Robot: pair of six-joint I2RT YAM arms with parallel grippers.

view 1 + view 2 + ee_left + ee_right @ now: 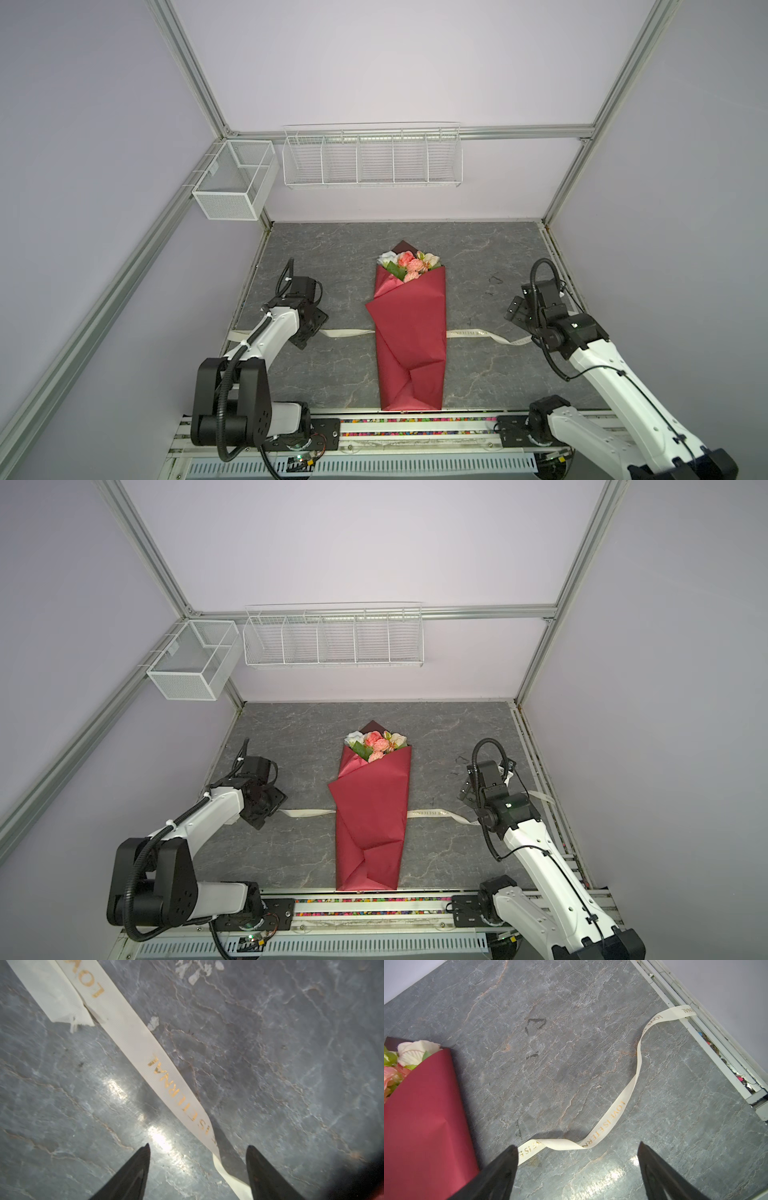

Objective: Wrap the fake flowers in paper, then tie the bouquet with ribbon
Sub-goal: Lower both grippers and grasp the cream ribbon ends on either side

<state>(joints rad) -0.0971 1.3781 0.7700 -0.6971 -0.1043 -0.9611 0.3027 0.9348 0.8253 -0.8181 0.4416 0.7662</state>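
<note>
- The bouquet of fake flowers, wrapped in dark-red paper, lies flat at the centre of the tabletop. Its blooms point to 12 o'clock, and its foot reaches the tabletop's 6 o'clock edge.
- A cream ribbon with gold lettering passes under the wrapping and runs from 9 o'clock to 3 o'clock.
- The ribbon's 3 o'clock end lies over the side rail at the tabletop's edge. Its 9 o'clock end lies near the opposite edge.
- The left gripper sits at 9 o'clock of the bouquet, low over the ribbon. Its jaws are spread and released, and the ribbon runs between them unclamped.
- The right gripper sits at 3 o'clock, jaws spread wide and holding nothing. The ribbon passes in front of them.
- Bare tabletop separates the wrapping from each gripper, and a wider bare band lies beyond the blooms toward 12 o'clock.
- Wire baskets hang on the wall above the 12 o'clock edge.
</note>
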